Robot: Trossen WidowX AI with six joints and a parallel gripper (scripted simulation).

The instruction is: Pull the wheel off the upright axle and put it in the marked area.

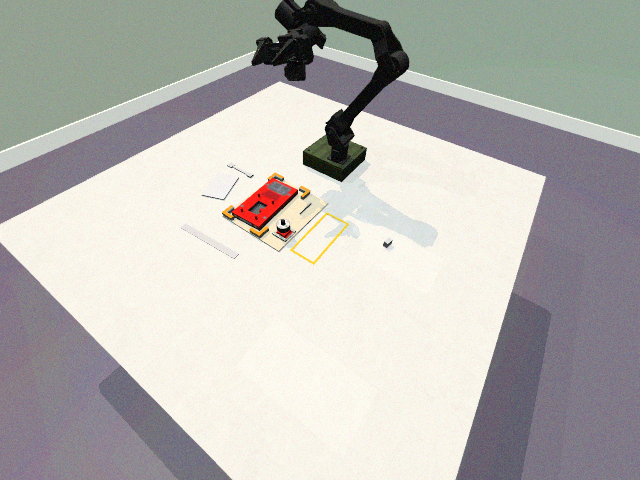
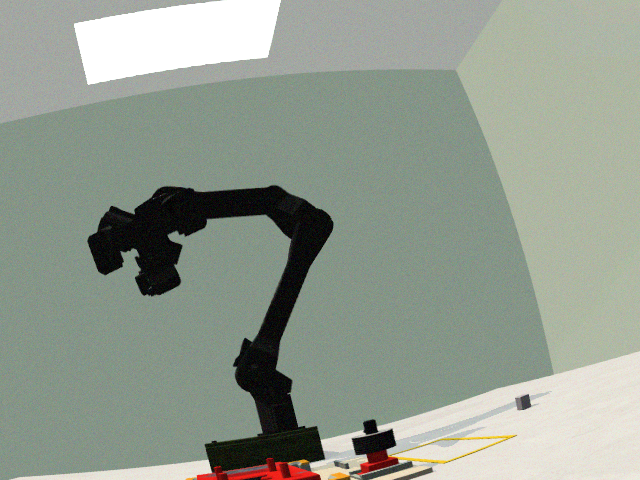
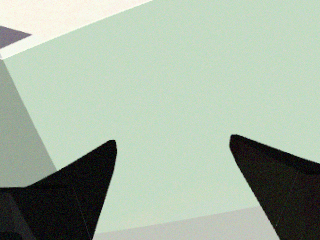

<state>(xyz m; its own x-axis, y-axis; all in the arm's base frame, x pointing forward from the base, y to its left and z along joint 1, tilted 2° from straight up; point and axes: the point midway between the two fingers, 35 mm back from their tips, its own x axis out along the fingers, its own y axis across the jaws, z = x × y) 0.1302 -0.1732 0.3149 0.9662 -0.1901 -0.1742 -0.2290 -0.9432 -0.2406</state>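
Arm raised high above the table

The gripper is held far above the wheel, which is seated on its red block just beside the yellow outline.

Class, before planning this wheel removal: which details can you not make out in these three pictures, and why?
- Axle under the wheel: top view, too small and covered by the wheel.
- Red plate: exterior view, cut off by the bottom edge.
- Table items: wrist view, gripper faces the wall.
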